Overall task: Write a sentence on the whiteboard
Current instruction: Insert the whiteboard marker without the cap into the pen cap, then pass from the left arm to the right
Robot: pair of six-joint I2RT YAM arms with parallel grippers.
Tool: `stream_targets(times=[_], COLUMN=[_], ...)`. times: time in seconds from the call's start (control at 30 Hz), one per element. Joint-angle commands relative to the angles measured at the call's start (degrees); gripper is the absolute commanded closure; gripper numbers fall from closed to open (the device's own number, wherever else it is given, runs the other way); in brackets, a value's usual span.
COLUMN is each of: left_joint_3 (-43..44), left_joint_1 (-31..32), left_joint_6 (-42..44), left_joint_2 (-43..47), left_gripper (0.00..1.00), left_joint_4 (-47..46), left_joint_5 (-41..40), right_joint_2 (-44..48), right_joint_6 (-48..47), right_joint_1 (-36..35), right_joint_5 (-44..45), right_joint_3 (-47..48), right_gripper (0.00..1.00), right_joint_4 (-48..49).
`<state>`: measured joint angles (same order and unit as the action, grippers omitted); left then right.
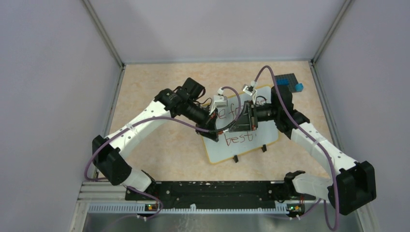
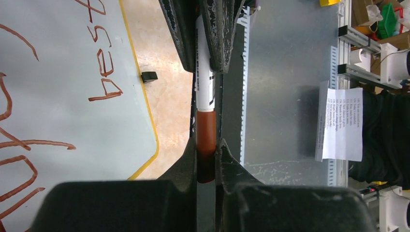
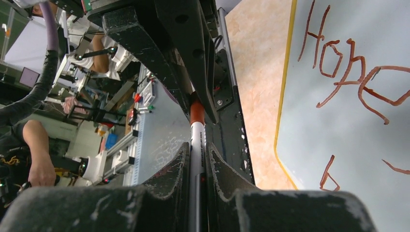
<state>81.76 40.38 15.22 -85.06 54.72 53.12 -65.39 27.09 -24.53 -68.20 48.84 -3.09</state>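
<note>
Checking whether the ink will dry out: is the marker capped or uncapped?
Capped. The reddish-brown cap sits flush on the white marker, no tip showing; the left gripper holds the cap, the right gripper the barrel.

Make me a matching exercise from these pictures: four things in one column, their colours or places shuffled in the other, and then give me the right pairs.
Things:
1 marker
2 whiteboard
3 bricks
4 writing

Descriptions:
A reddish-brown
B held between the left gripper and the right gripper
C blue, beyond the board's far right corner
D white with a yellow rim

Pairs: 1-B, 2-D, 3-C, 4-A
</note>
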Motion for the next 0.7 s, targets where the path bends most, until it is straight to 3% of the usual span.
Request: stream_targets(times=[0.0, 0.3, 0.43, 0.53, 0.67], left_joint_3=[3.95, 5.28, 5.54, 6.23, 7.39], left_joint_1=[0.75, 1.36, 1.39, 1.37, 1.53], left_joint_6=[-1.87, -5.93, -1.97, 3.9, 12.93], left_joint_2=[-1.34, -1.85, -1.33, 0.46, 3.41], left_gripper=[1.0, 1.0, 1.0, 1.0, 1.0], left_joint_4=[-6.15, -12.23, -10.13, -5.92, 1.87], left_joint_5=[3.93, 3.55, 1.69, -1.68, -4.7], right_joint_2=[-0.65, -1.21, -0.9, -0.16, 2.22], right_joint_6=[-0.42, -0.42, -2.39, -4.28, -10.52], right_joint_1=[-1.18, -1.93, -1.52, 0.89, 2.46], right_joint_5=[-0.57, -0.15, -0.18, -1.08, -1.35], right_joint_3=[2.58, 2.4, 3.96, 6.19, 11.51], right_gripper=[1.0, 1.0, 1.0, 0.84, 0.47], right_joint_4=[2.03, 2.03, -1.39, -5.32, -15.61])
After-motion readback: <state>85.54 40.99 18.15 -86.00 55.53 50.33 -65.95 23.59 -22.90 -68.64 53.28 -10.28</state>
